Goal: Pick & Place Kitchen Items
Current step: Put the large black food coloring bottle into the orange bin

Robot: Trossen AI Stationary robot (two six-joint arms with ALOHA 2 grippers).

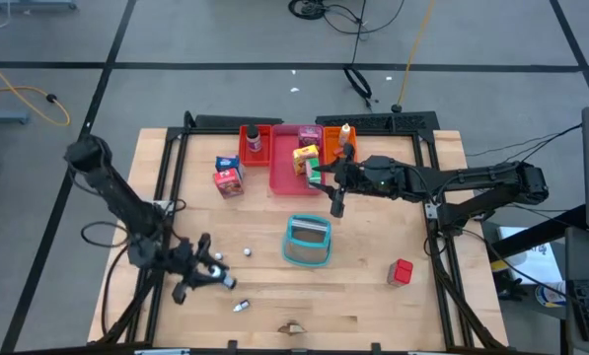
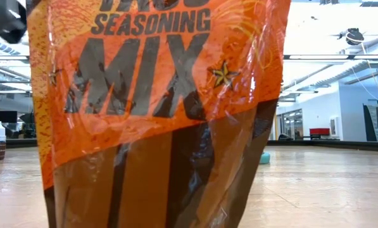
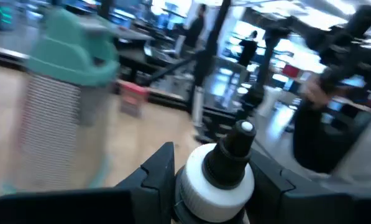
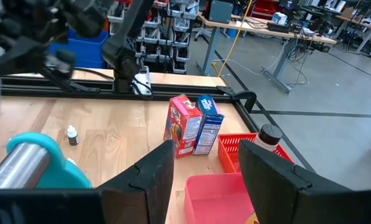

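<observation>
Nearest the lens, a taco seasoning packet (image 2: 157, 107) blocks the low view. Your left claw (image 3: 213, 180), near the surface's front-left corner, has closed on a small white bottle (image 3: 216, 177) with a black cap; lift it straight. Right claw (image 4: 204, 168) stands empty, jaws apart, over the trays (image 1: 289, 163) at the back edge.

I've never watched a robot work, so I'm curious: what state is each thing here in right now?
Left gripper: shut on white bottle.
Right gripper: open, empty, above pink tray.
Two cartons: upright on table.
Red cube: alone on table.
Basket: on table, free of both grippers.
Seasoning packet: standing upright.
</observation>
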